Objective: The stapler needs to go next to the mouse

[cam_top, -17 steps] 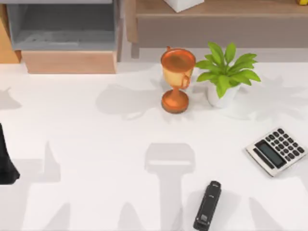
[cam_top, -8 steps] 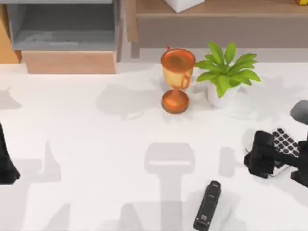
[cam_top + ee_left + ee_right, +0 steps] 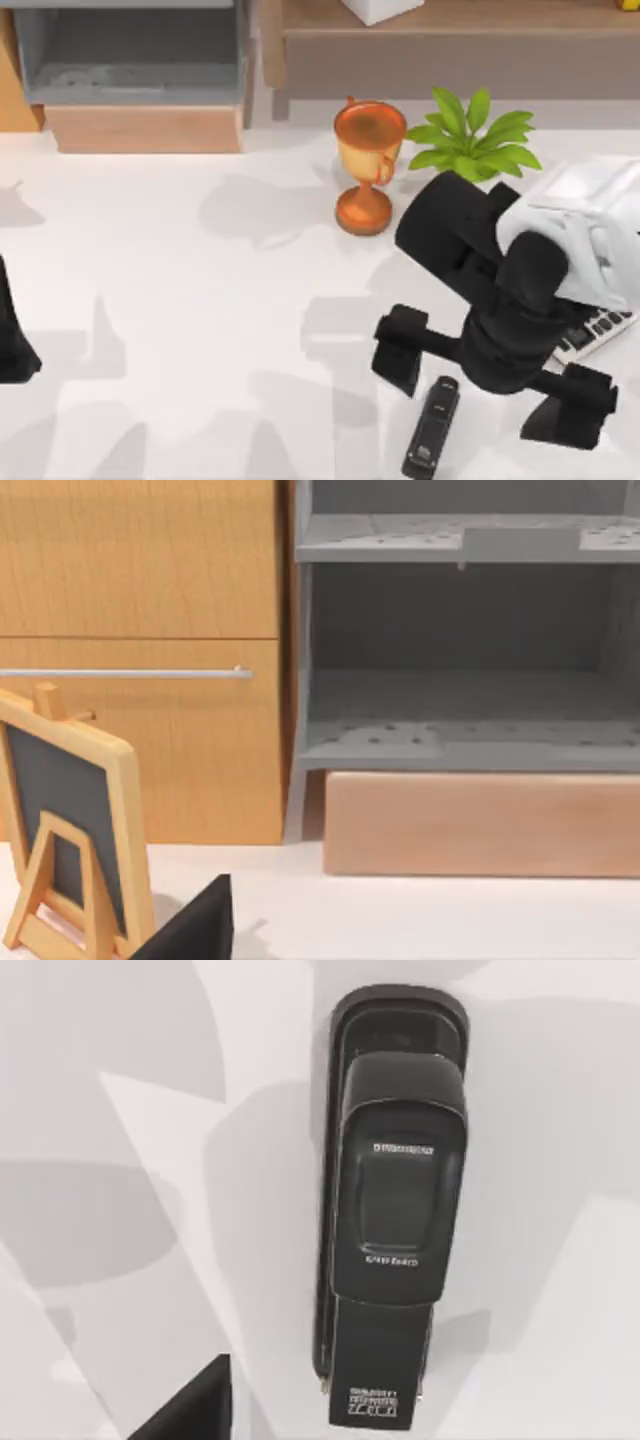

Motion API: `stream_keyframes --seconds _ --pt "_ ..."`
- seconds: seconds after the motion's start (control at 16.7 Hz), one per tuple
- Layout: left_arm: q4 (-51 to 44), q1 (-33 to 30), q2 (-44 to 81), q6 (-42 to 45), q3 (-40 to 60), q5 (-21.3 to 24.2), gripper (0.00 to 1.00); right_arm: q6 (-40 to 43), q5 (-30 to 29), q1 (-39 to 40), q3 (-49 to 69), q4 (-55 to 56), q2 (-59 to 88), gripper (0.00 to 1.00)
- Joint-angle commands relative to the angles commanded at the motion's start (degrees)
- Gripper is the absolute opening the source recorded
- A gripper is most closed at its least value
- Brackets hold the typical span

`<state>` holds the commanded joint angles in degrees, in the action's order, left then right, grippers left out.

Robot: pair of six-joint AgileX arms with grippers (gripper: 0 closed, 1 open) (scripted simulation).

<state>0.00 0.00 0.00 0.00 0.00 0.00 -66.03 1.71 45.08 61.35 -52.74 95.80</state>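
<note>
The slim black stapler (image 3: 432,428) lies flat near the table's front edge, right of centre; it appears close up in the right wrist view (image 3: 392,1220). My right gripper (image 3: 485,380) hovers just above it and slightly behind, open, with one finger (image 3: 400,350) to the stapler's left and the other far to its right. Nothing is held between them. The mouse is out of view. My left gripper (image 3: 12,340) stays parked at the table's left edge.
A copper trophy (image 3: 368,165) and a potted plant (image 3: 470,140) stand at the back centre. The right arm covers most of the calculator (image 3: 603,326). A grey shelf unit (image 3: 130,60) above a wooden box (image 3: 145,128) is back left. A small chalkboard easel (image 3: 70,840) stands near the left arm.
The right arm has swept in from the right edge to above the stapler, now covering the calculator and the plant pot. The stapler and the left arm have not moved.
</note>
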Motion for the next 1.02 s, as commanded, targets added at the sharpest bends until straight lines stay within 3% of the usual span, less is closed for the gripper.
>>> stream_keyframes --seconds 0.24,0.6,1.02 --pt "0.00 0.00 0.00 0.00 0.00 0.00 1.00 -3.96 -1.60 1.96 6.56 -2.26 6.92 1.00" --pt "0.00 0.00 0.00 0.00 0.00 0.00 1.00 -4.02 -1.61 1.78 6.51 -1.98 7.15 1.00" --pt "0.00 0.00 0.00 0.00 0.00 0.00 1.00 -4.26 -1.70 2.08 0.90 8.50 11.99 1.00"
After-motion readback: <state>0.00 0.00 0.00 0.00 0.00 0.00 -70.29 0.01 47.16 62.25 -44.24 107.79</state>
